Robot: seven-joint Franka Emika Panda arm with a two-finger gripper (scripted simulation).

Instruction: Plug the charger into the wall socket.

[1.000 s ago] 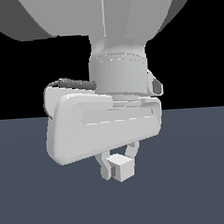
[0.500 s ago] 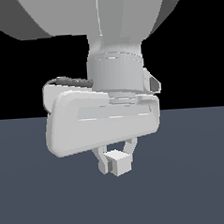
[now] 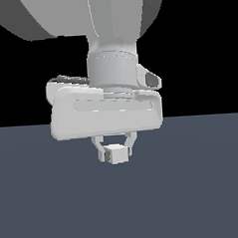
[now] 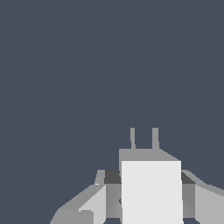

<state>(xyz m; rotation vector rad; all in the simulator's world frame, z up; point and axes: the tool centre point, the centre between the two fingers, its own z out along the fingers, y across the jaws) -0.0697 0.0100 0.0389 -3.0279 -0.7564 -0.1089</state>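
Observation:
The charger [image 3: 116, 154] is a small white block held between the fingers of my gripper [image 3: 115, 150], which is shut on it just above the dark grey floor. In the wrist view the charger [image 4: 151, 190] fills the space between the two fingers [image 4: 89, 203], and its two thin prongs [image 4: 144, 138] point away from the hand. The wall socket is out of view in both frames.
The arm's large grey wrist and hand body [image 3: 105, 112] fill the upper half of the exterior view. The flat dark grey floor [image 3: 195, 196] stretches all around under the gripper. Only this floor [image 4: 87, 65] shows beyond the prongs.
The gripper has risen a little with the charger held in it, and the hand has shifted slightly toward the exterior view's left.

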